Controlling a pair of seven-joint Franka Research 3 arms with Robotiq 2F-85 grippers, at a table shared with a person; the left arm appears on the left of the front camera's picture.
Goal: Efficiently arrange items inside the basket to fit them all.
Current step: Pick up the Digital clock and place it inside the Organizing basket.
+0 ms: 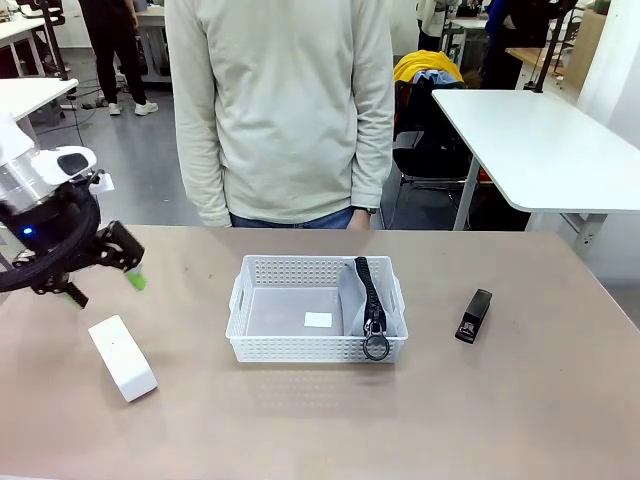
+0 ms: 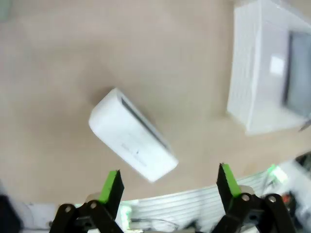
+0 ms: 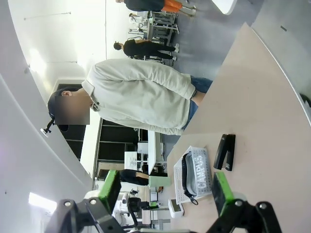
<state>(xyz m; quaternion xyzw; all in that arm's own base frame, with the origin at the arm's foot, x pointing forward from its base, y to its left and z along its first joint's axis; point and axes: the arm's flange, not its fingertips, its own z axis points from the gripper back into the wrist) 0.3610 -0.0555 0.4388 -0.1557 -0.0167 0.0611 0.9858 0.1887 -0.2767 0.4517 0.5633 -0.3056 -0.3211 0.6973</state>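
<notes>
The white basket [image 1: 300, 347] sits mid-table. Inside, a grey pouch [image 1: 355, 300] leans against its right end, the black zipper strap and ring [image 1: 376, 346] hanging over the front rim. A white box [image 1: 122, 357] lies on the table to the left, and a black stapler [image 1: 474, 316] to the right. My left gripper [image 1: 105, 288] hovers open above and behind the box; its wrist view looks down on the box [image 2: 133, 136] and the basket [image 2: 243, 73]. My right gripper [image 3: 165, 178] is open and empty, far back from the table. A pale green cup [image 3: 159, 181] shows small beyond the basket.
A person in a light sweatshirt [image 1: 280, 110] stands at the far edge, right behind the basket. The basket floor holds a small white label [image 1: 318, 320]. Bare tabletop [image 1: 320, 420] lies in front of the basket and around the stapler.
</notes>
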